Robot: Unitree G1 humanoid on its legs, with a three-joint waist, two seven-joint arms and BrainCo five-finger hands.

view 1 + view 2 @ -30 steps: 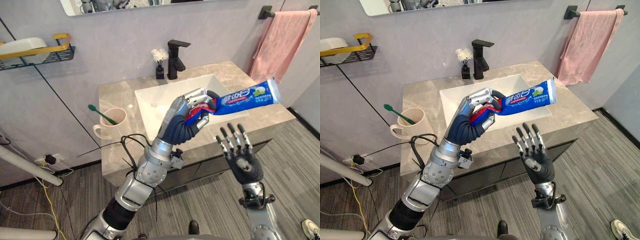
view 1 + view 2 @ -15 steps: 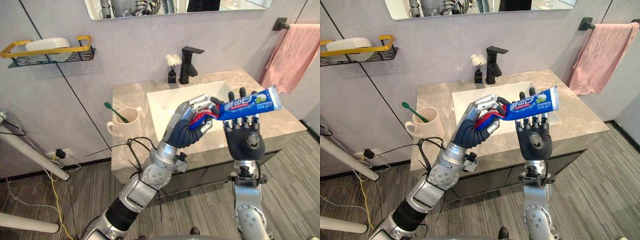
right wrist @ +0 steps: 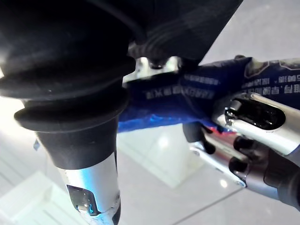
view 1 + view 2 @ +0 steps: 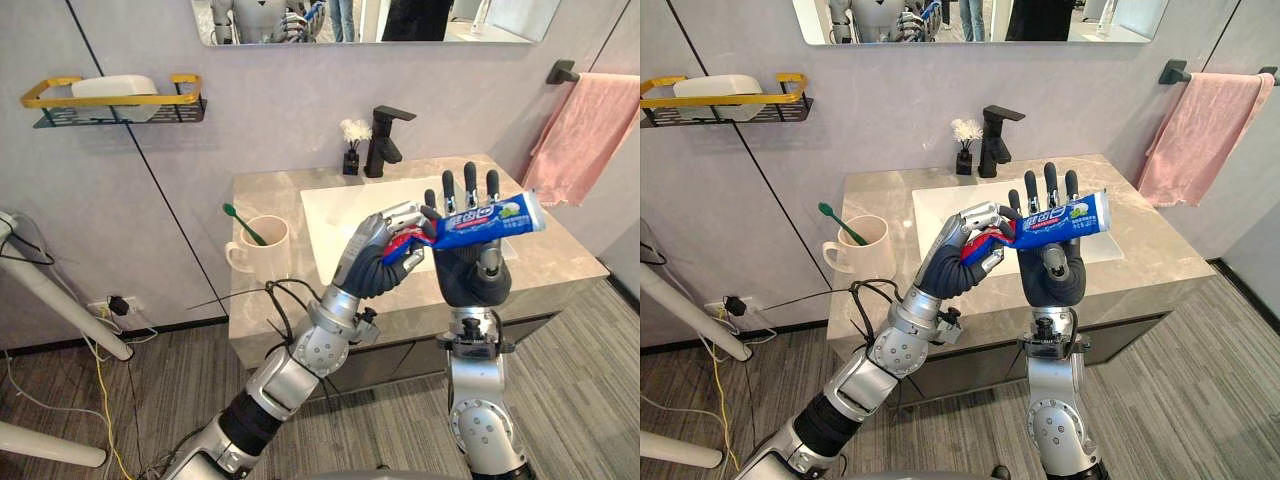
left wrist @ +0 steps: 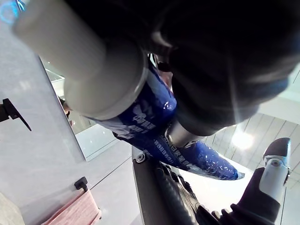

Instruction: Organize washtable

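Curls the fingers (image 4: 398, 214) and thumb of the left hand (image 4: 378, 262) round the red capped end of the blue toothpaste tube (image 4: 487, 216), pinching it tight, with the white cap (image 5: 93, 79) looming close in the left wrist view. Holds the tube in the air above the front of the white sink (image 4: 335, 205), nearly level, flat crimped end pointing to the robot's right and tipped slightly upward. Sets the right hand (image 4: 472, 278) upright just behind the tube, palm toward the head camera, fingers (image 4: 468, 186) straight and a little spread, gripping nothing. Cannot tell whether that palm touches the tube crossing in front of it. Finds on the marble countertop (image 4: 560, 258), to the robot's left of the sink, a cream mug (image 4: 268, 250) with a green toothbrush (image 4: 243, 224) leaning in it, well apart from both hands. Finds at the back rim of the sink a black faucet (image 4: 385, 140) and, just beside it, a small dark vase (image 4: 351, 163) of white flowers. Finds on the wall to the robot's right a pink towel (image 4: 580, 135) draped over a black rail (image 4: 562, 72), to the left a dark wire shelf (image 4: 115, 108) with a yellow bar and a white object lying on it, and above the faucet the lower edge of a mirror (image 4: 370, 20).
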